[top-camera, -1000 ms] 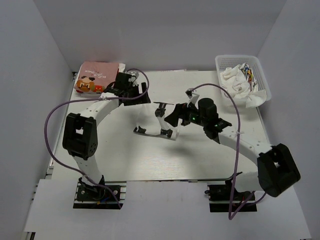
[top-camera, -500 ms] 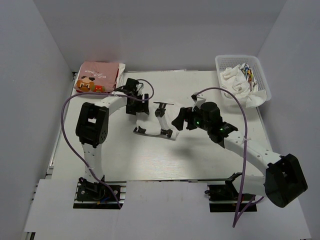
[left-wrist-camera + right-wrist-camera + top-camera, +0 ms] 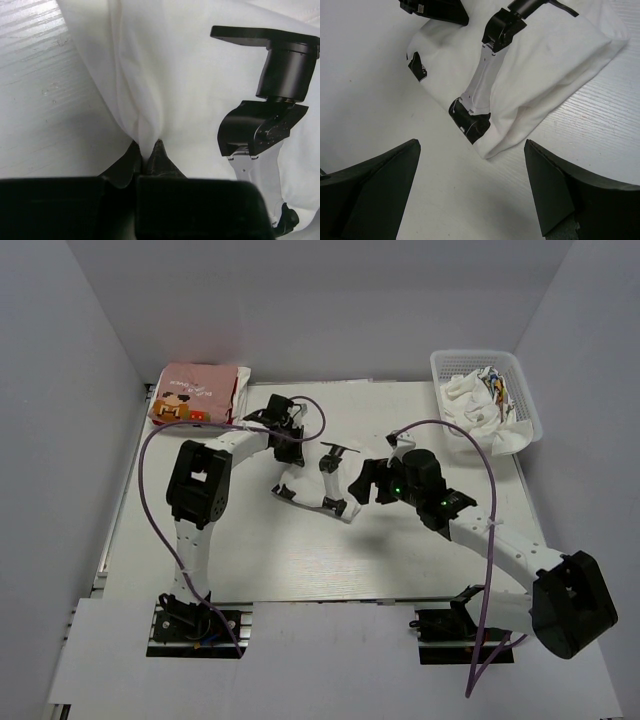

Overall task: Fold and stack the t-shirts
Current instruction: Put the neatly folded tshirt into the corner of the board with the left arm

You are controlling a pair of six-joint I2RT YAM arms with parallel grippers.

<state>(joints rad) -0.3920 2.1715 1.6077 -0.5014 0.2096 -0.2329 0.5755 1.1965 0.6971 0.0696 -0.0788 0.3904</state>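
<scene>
From above, the white t-shirt point(image 3: 305, 485) lies folded mid-table, the pink t-shirt point(image 3: 195, 390) at the far left corner. In the left wrist view, the left gripper point(image 3: 150, 152) is pinched tight on a white fold. In the right wrist view, the right gripper point(image 3: 471, 145) hangs spread wide over it.

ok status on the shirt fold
left gripper jaws shut on white tee edge. right gripper open, not touching. pink tee folded. nothing in the way.
</scene>
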